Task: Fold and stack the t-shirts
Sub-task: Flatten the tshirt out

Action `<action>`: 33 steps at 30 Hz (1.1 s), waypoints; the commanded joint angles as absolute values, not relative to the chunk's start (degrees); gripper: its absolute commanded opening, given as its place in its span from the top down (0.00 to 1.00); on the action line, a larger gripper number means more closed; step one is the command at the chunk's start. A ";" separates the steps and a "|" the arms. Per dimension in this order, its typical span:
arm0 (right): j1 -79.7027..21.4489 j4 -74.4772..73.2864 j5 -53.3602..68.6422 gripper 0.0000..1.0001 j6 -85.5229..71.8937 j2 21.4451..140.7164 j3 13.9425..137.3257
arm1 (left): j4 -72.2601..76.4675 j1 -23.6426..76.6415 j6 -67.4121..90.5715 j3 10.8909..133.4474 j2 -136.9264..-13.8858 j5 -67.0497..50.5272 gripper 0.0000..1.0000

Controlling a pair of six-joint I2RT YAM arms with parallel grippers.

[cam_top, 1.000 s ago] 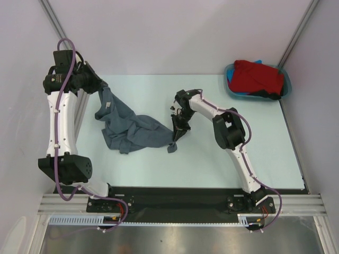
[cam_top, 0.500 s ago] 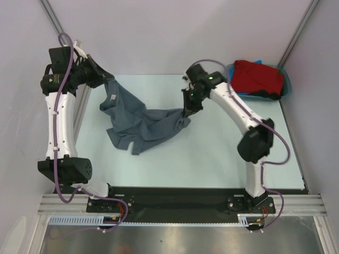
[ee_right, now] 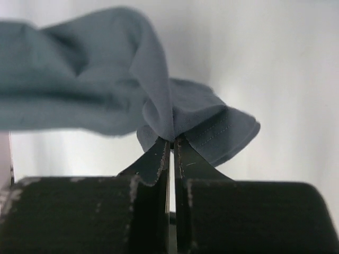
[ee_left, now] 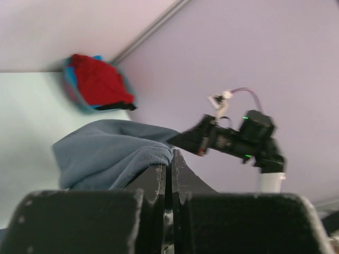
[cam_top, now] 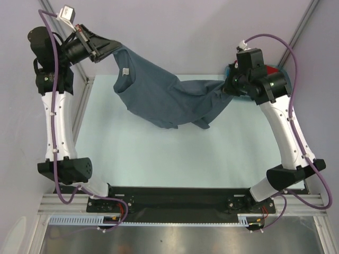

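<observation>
Overhead, a slate-grey t-shirt (cam_top: 164,98) hangs stretched above the pale worktop (cam_top: 159,159). The left end effector (cam_top: 110,47) and right end effector (cam_top: 228,84) are each clamped tight on an edge of it. Only the left wrist view plainly shows the red t-shirt (ee_left: 100,82), in a teal tub (ee_left: 74,100) at the far right corner. Plain walls (cam_top: 185,32) surround.

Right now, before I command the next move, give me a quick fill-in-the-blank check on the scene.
The left gripper and right gripper are both ____ on the grey t-shirt. It hangs stretched ____ the two arms. The red t-shirt sits in the tub, held by ____ gripper.
Missing: shut; between; neither.
</observation>
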State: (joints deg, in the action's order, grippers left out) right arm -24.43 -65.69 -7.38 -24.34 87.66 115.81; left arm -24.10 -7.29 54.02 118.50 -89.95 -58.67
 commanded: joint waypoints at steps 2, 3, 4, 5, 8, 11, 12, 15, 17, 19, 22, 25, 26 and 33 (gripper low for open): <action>-21.01 -61.88 -7.73 1.00 -21.80 92.71 119.61 | -1.23 -7.65 74.17 115.31 -93.68 -62.85 1.00; -20.74 -61.61 -7.39 1.00 -20.49 95.60 120.84 | -0.27 -7.65 74.88 115.31 -95.69 -62.41 1.00; -20.48 -61.79 -7.30 1.00 -19.87 97.10 124.68 | 1.39 -7.73 76.88 115.40 -96.67 -62.32 1.00; -20.48 -62.57 -7.82 1.00 -19.25 98.86 127.41 | 2.28 -7.65 78.38 115.75 -97.81 -62.31 0.99; -19.87 -62.06 -8.79 1.00 -17.49 103.00 132.88 | 5.01 -7.65 82.18 115.75 -100.72 -62.76 1.00; -18.20 -59.95 -7.39 1.00 -17.14 106.16 137.09 | 4.74 -7.73 82.35 116.27 -102.74 -62.58 0.99; -17.67 -59.85 -6.77 1.00 -17.31 107.22 138.41 | 5.44 -7.65 82.96 116.80 -103.70 -62.75 0.99; -16.79 -58.89 -4.66 1.00 -17.23 109.60 141.41 | 16.88 -7.73 89.27 117.33 -106.95 -61.18 0.94; -16.87 -57.05 -4.22 1.00 -16.44 109.43 141.42 | 26.67 -7.65 98.84 119.69 -110.64 -59.07 1.00; -16.61 -55.82 -3.78 1.00 -15.48 108.81 140.54 | 41.96 -7.65 110.18 123.38 -114.59 -56.10 1.00; -16.52 -53.88 -1.33 1.00 -14.33 108.28 139.66 | 56.57 -7.65 123.51 129.02 -120.93 -52.40 0.98; -16.61 -55.45 3.06 1.00 -14.06 108.11 139.13 | 65.81 -7.47 130.60 122.11 -119.46 -51.50 0.63; -16.70 -57.20 4.12 1.00 -14.24 107.93 138.52 | 66.61 -7.47 130.43 114.51 -117.36 -54.11 0.01; -21.01 -56.16 3.69 1.00 -15.64 97.75 122.62 | 36.07 -7.65 98.19 85.44 -94.24 -59.94 0.00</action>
